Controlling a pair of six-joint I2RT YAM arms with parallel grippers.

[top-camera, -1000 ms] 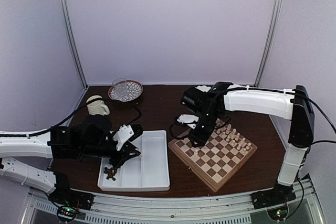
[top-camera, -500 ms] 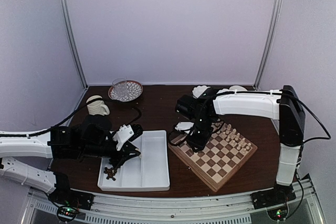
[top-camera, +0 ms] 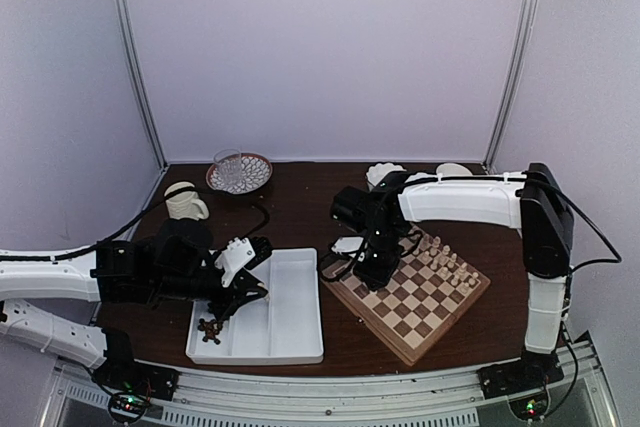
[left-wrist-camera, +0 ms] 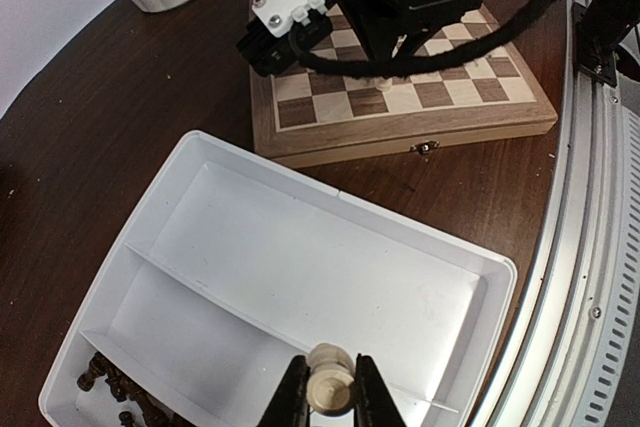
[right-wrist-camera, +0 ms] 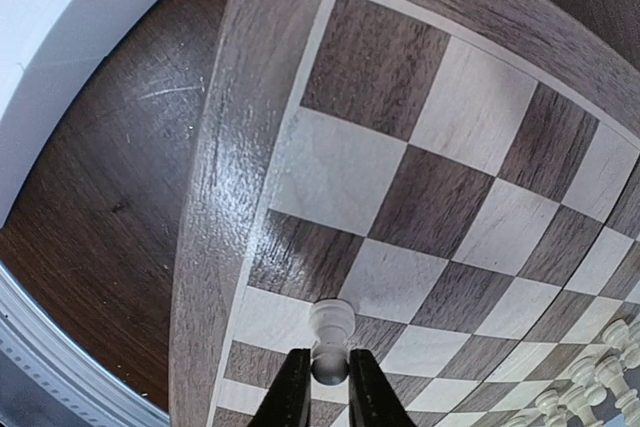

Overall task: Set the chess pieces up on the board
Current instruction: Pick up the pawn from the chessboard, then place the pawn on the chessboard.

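From above, the right gripper (top-camera: 375,272) reaches down to the near-left corner of the board (top-camera: 420,325). A group of pale pieces (top-camera: 450,262) stands along the board's far-right side. The left gripper (top-camera: 228,309) hangs over the tray (top-camera: 300,357), above the middle compartment.

In the left wrist view, the left gripper (left-wrist-camera: 328,405) is clamped on a pale piece (left-wrist-camera: 330,375), seen end-on above the tray (left-wrist-camera: 330,277). The dark pieces (left-wrist-camera: 115,385) lie in a heap at the bottom left. The board (left-wrist-camera: 400,105) sits just beyond the tray, with the other arm over it. I judge this arm should wait well clear until that corner is free, then carry its piece over without tipping it.

In the right wrist view, the right gripper (right-wrist-camera: 330,387) is closed on a pawn (right-wrist-camera: 331,329), its fingers at the head and the base poking out past the tips. It is over a square in the column next to the board's (right-wrist-camera: 400,187) rim. I cannot tell whether the base touches the wood. The pale pieces (right-wrist-camera: 600,357) show at the lower right.

To do this step well, the pawn should be kept upright and centred over one square. It should be lowered until it rests flat, then the fingers opened only a little and lifted straight up so they do not drag it over.
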